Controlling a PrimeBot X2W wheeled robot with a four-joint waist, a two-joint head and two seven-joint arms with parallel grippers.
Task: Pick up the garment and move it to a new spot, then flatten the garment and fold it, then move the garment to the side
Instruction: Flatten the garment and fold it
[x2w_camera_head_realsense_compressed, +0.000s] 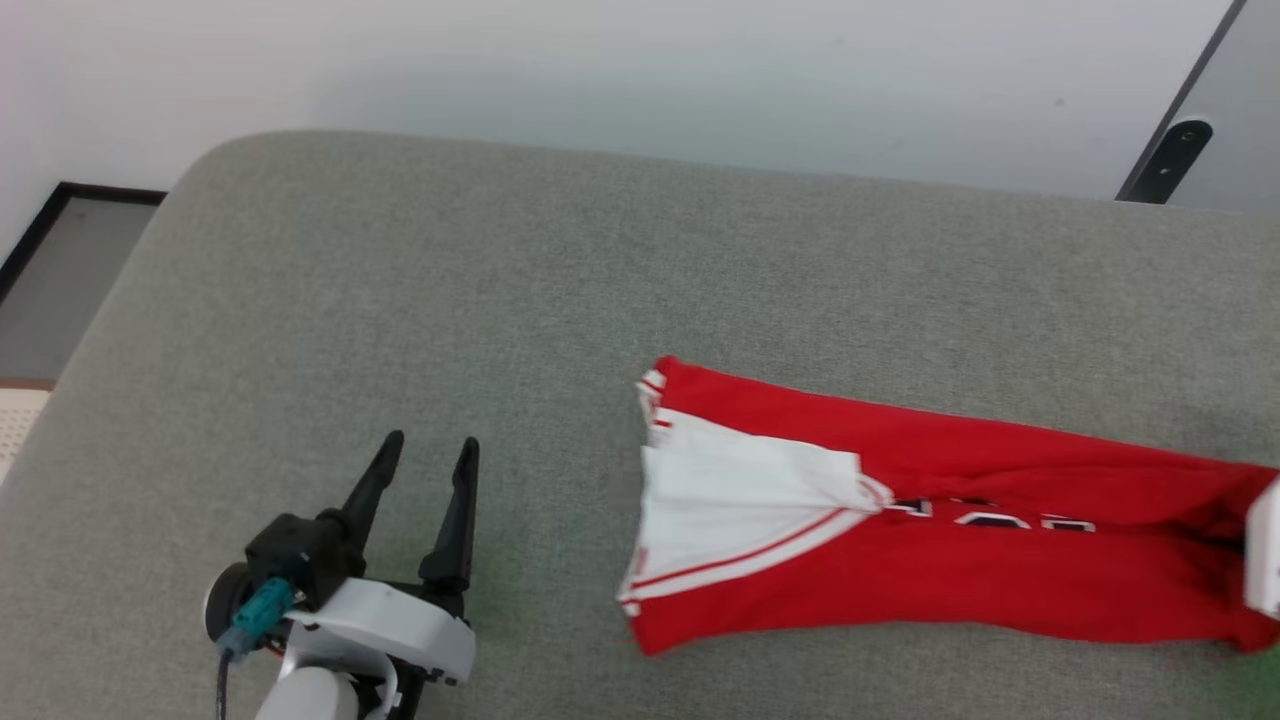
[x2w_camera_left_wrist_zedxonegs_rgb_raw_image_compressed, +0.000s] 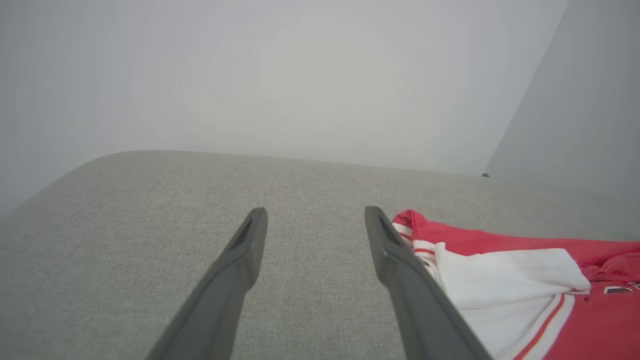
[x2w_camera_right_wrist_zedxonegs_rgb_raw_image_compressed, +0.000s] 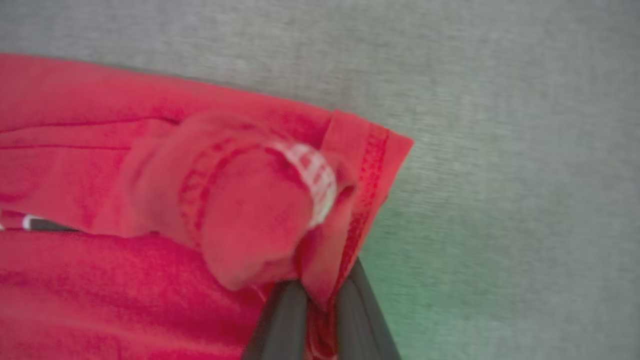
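Observation:
The garment (x2w_camera_head_realsense_compressed: 960, 530) lies folded lengthwise into a long red band on the grey surface (x2w_camera_head_realsense_compressed: 560, 300), with its white sleeve (x2w_camera_head_realsense_compressed: 740, 500) on top at the left end and a strip of dark lettering showing along the fold. Its left end also shows in the left wrist view as garment (x2w_camera_left_wrist_zedxonegs_rgb_raw_image_compressed: 505, 280). My left gripper (x2w_camera_head_realsense_compressed: 432, 452) is held open above the surface well left of the shirt, fingers (x2w_camera_left_wrist_zedxonegs_rgb_raw_image_compressed: 250, 245) spread with nothing between them. My right gripper (x2w_camera_right_wrist_zedxonegs_rgb_raw_image_compressed: 320, 300) is shut on the red hem of the garment (x2w_camera_right_wrist_zedxonegs_rgb_raw_image_compressed: 250, 200), and a white part of that arm (x2w_camera_head_realsense_compressed: 1265, 545) covers the shirt's right end.
The grey fabric surface has a rounded far-left corner and a pale wall (x2w_camera_head_realsense_compressed: 640, 70) behind it. A dark floor strip (x2w_camera_head_realsense_compressed: 60, 270) lies beyond the left edge. A dark bracket (x2w_camera_head_realsense_compressed: 1165, 160) sits at the back right.

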